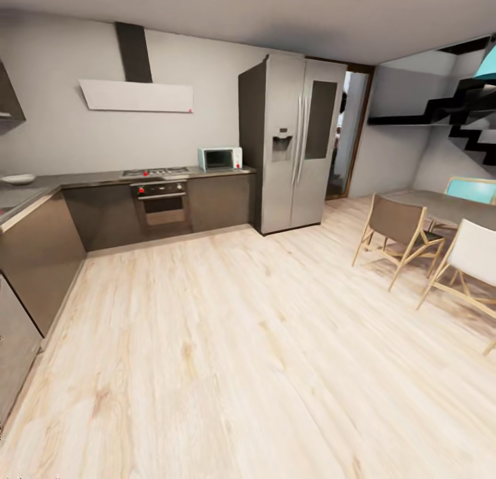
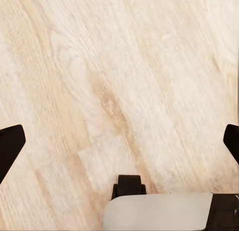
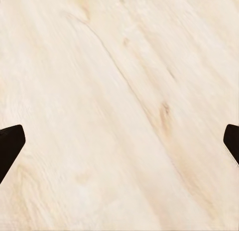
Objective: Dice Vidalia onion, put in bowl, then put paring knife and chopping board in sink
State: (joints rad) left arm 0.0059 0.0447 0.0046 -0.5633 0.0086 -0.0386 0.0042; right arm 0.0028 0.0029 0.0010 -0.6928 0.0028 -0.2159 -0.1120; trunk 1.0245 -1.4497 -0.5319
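Observation:
Across the kitchen, the grey countertop runs along the far wall and down the left side over dark cabinet fronts. A shallow white bowl rests on it at the far left. The sink, Vidalia onion, chopping board and paring knife are out of view. My left gripper hangs over the light wood floor, its dark fingertips wide apart and holding nothing. Over the same floor, my right gripper is also open and empty, with its fingertips at the picture's edges.
Wide wood floor lies between me and the cabinets. An oven with a hob, a microwave and a tall steel fridge line the back wall. On the right stand a dining table and chairs.

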